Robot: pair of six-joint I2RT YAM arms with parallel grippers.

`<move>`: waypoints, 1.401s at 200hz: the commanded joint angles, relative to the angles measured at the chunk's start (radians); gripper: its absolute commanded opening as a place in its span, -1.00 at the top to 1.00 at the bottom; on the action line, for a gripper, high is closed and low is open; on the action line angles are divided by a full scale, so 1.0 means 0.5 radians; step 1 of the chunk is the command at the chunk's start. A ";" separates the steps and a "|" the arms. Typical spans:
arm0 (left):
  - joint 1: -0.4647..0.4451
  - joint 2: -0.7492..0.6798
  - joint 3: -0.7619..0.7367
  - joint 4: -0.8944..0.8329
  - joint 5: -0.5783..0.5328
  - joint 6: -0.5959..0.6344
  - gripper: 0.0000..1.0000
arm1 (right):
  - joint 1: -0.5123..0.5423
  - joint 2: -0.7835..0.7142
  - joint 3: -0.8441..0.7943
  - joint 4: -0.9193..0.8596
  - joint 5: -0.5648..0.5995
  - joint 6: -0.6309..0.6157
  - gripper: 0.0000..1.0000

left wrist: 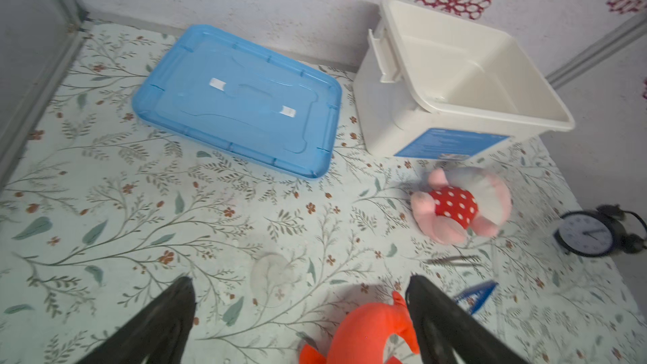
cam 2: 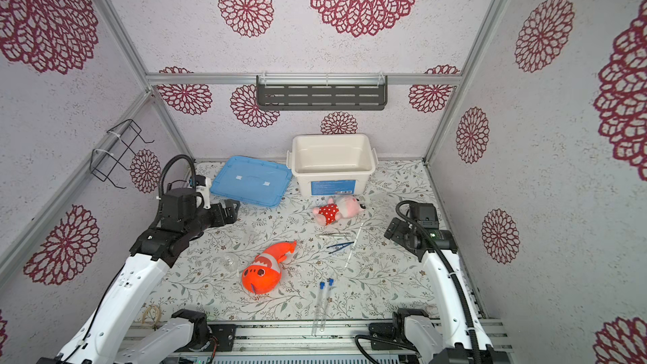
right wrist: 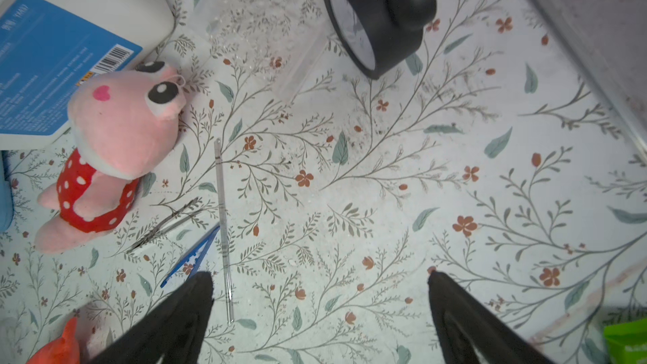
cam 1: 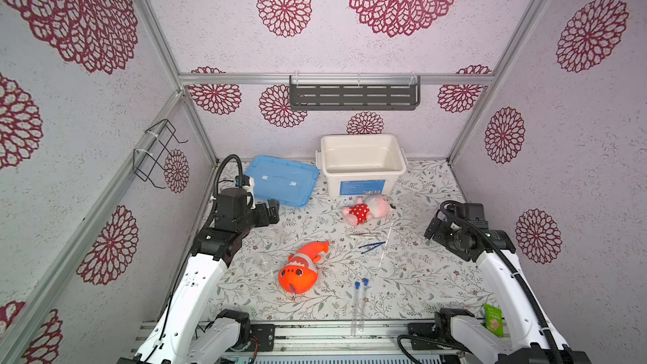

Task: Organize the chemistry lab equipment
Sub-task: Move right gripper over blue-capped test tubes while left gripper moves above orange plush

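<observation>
Hands both spread wide, nothing between the fingers of either. The left hand (cam 1: pixel 271 210) hangs over the desk (cam 1: pixel 420 274) at the near edge of the blue lid (cam 1: pixel 282 180). The right hand (cam 1: pixel 432 229) hangs over the right side of the desk.

Lab gear all lies loose on the desk, none of it in the white box (cam 1: pixel 360 136).
- The clear flask (cam 1: pixel 265 262) lies just left of the orange fish (cam 1: pixel 301 269), nearer the camera than the left hand and apart from it.
- Left wrist view: a faint clear disc (left wrist: pixel 271 276) lies flat ahead of the left hand, in line with the gap between its fingers and untouched. The fish's tail sits just beside one finger (left wrist: pixel 441 320).
- The tweezers (cam 1: pixel 371 247), white rod (cam 1: pixel 385 245) and metal tool (cam 1: pixel 364 236) cluster just below the doll (cam 1: pixel 367 210), left of the right hand and apart from it in both top views.
- Right wrist view: the rod (right wrist: pixel 223 229) and tweezers (right wrist: pixel 192 257) run close past one fingertip (right wrist: pixel 201 288). No contact shows.
- Same view: a clear cup (right wrist: pixel 273 47) lies on its side against the black clock (right wrist: pixel 371 19), well ahead of the right hand.
- Two blue-capped tubes (cam 1: pixel 359 306) lie side by side at the desk's near edge. Caps point inward and the far ends lie over the metal rail (cam 1: pixel 315 336), well apart from both hands.
</observation>
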 commanded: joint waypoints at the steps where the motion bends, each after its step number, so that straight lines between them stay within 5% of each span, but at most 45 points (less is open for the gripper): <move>1: -0.218 0.005 0.042 -0.070 0.071 -0.063 -0.95 | -0.004 0.012 0.036 -0.127 -0.063 0.161 -0.98; 33: -0.615 0.207 0.202 -0.230 0.059 -0.077 -0.95 | -0.003 0.043 0.005 -0.111 -0.324 0.229 -0.95; 51: -0.773 0.328 0.269 -0.315 0.033 -0.052 -0.95 | 0.005 0.055 -0.034 -0.064 -0.596 0.237 -0.78; 80: -0.912 0.436 0.292 -0.324 -0.066 0.029 -0.95 | 0.127 0.094 -0.085 -0.171 -0.676 0.274 -0.54; 119: -0.893 0.482 0.310 -0.306 -0.285 0.028 -0.95 | 0.746 0.136 -0.204 -0.048 -0.613 0.580 -0.42; 169: -0.776 0.487 0.283 -0.311 -0.215 -0.116 -0.95 | 1.421 0.555 -0.159 0.203 -0.513 0.841 -0.34; 220: -0.578 0.471 0.255 -0.394 -0.210 -0.213 -0.95 | 1.640 1.039 0.085 0.191 -0.465 0.825 -0.17; 280: -0.538 0.467 0.259 -0.454 -0.261 -0.199 -0.95 | 1.687 1.190 0.129 0.124 -0.412 0.927 0.06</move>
